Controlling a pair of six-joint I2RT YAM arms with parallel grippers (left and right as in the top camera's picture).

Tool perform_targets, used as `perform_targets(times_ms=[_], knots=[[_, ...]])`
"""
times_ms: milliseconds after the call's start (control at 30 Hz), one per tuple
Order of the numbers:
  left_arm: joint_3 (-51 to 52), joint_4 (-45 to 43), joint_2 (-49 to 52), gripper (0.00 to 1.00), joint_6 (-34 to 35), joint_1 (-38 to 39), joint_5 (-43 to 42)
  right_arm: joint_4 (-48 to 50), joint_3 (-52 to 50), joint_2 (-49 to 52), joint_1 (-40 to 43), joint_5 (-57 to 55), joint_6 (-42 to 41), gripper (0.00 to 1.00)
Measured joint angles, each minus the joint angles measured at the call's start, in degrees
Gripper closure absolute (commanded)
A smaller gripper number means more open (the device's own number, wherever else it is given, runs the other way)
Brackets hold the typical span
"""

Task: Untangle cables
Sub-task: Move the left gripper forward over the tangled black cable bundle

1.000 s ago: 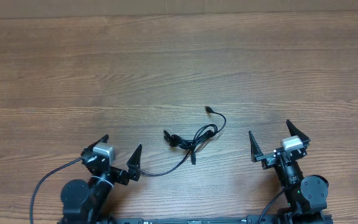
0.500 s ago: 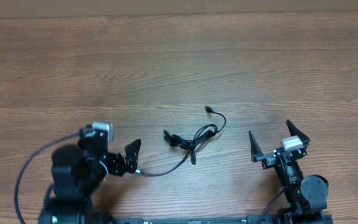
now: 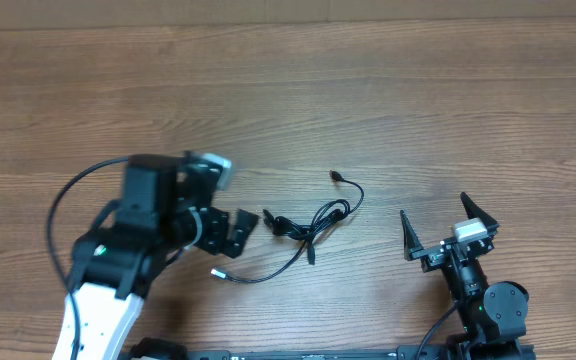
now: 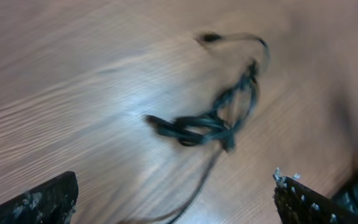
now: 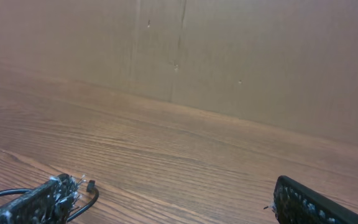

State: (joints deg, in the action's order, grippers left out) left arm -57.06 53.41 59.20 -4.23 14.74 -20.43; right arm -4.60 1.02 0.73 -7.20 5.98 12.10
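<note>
- Cables (image 3: 308,225) lie bunched in the middle of the table (image 3: 368,100), the knot (image 3: 303,232) just beside your left gripper (image 3: 234,231), whose jaws stand spread and empty
- And my right gripper (image 3: 434,215)?
- Spread too, holding nothing, well apart from the bunch. Lower your left over the trailing strand (image 3: 283,265), not the knot itself; pinch low, then draw gently outward

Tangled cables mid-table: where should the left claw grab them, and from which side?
Probably take the cables at the dense bunch where strands cross: it is the thickest spot, and the tails lie flat on the table. Come down from its left, where the open left claw faces it.
</note>
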Motion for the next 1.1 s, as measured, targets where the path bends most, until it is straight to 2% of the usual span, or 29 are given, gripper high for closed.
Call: perform_targets(times_ms=[300, 700, 1100], knots=[[-0.3, -1.7, 11.2, 0.00, -6.3, 12.0, 1.8, 0.0, 0.0, 0.0, 0.0, 0.0, 0.0, 0.00], [-0.3, -6.0, 19.7, 0.01, -7.9, 12.5, 6.2, 0.0, 0.0, 0.0, 0.0, 0.0, -0.1, 0.00], [-0.3, -9.0, 23.2, 0.00, -23.5, 12.5, 6.4, 0.0, 0.0, 0.0, 0.0, 0.0, 0.0, 0.00]])
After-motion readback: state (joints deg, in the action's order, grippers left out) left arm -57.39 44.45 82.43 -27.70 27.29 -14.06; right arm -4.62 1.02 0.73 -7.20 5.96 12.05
